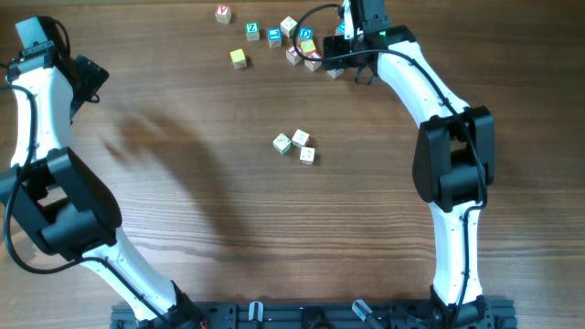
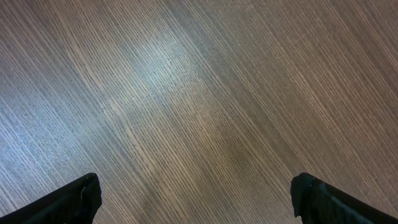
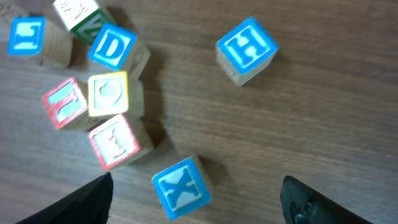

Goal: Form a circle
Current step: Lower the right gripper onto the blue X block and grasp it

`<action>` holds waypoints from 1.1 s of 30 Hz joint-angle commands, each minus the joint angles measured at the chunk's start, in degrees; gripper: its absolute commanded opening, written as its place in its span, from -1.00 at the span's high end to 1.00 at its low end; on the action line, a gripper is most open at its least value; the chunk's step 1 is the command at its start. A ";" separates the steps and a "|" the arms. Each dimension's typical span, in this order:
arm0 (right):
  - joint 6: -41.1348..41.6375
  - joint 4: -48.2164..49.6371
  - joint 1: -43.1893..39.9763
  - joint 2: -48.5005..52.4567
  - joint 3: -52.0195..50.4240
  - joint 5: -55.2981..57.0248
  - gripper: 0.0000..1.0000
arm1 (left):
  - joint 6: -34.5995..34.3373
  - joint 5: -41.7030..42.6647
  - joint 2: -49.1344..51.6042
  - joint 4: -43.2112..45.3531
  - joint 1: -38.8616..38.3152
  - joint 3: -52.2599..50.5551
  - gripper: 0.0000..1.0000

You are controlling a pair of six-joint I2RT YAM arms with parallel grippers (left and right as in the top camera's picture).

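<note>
Holds right hand [image 3: 196, 193] apart, empty, with blue X cube [image 3: 180, 190] between its fingers [image 3: 87, 202], just beside the pile [image 1: 292, 41] at the desk's [image 1: 183, 228] far edge. Holds left hand [image 2: 196, 196] wide apart above desk. Shows circle [image 1: 294, 144] as just three pale cubes clustered mid-desk, well apart from pile.

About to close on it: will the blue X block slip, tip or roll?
The blue X block looks like rigid wood, so likely firm to pinch. Flat faces: it should slide, not roll. It sits skewed, so it may twist.
</note>
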 commanded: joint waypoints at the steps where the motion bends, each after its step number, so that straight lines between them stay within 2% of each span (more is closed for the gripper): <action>1: -1.88 -1.90 -0.24 1.07 0.09 -3.43 -0.64 | 0.44 -0.11 -0.70 -0.04 0.22 0.63 -1.00; 3: -5.62 -2.97 -0.24 1.09 0.09 -3.41 -0.57 | 0.44 -0.11 -0.70 -0.04 0.22 0.63 -1.00; 9: -14.73 -3.10 -0.24 1.09 0.09 -3.41 -0.59 | 0.44 -0.11 -0.70 -0.04 0.22 0.63 -1.00; 20: -15.34 -1.51 -0.22 5.44 0.09 -4.31 -0.43 | 0.44 -0.11 -0.70 -0.04 0.22 0.63 -1.00; 22: -15.30 -0.57 -0.22 5.73 0.09 -4.33 -0.22 | 0.44 -0.11 -0.70 -0.04 0.22 0.63 -1.00; 24: -15.30 -0.09 -0.22 5.73 0.09 -4.33 0.13 | 0.44 -0.11 -0.70 -0.04 0.22 0.63 -1.00; 26: -15.28 0.13 -0.22 5.73 0.09 -4.31 0.14 | 0.44 -0.11 -0.70 -0.04 0.22 0.63 -1.00; 31: -15.19 1.79 -0.22 5.73 0.09 -4.31 -0.06 | 0.44 -0.11 -0.70 -0.04 0.22 0.63 -1.00; 33: -15.15 2.45 -0.22 5.73 0.09 -4.33 0.01 | 0.44 -0.11 -0.70 -0.04 0.22 0.61 -1.00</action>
